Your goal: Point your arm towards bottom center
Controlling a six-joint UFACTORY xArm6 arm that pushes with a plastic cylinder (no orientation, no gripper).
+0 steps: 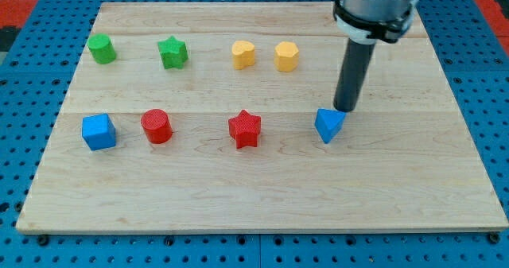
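The single camera view looks down on a pale wooden desk resting on a blue pegboard surface dotted with holes. The arm enters at the view's top right and is cut off by the frame, so only its silver collar and dark rod show. There is no hand on this arm; it ends in my tip, which sits just above and touching or nearly touching the blue triangular block; exact contact is hard to make out. Eight blocks lie in two rows. The upper row holds two green ones, a rounded green block and a green star, then two yellow blocks whose shapes are unclear. The lower row holds a blue cube, a red cylinder, a red star and the blue triangle. The desk's bottom centre lies well apart from my tip.
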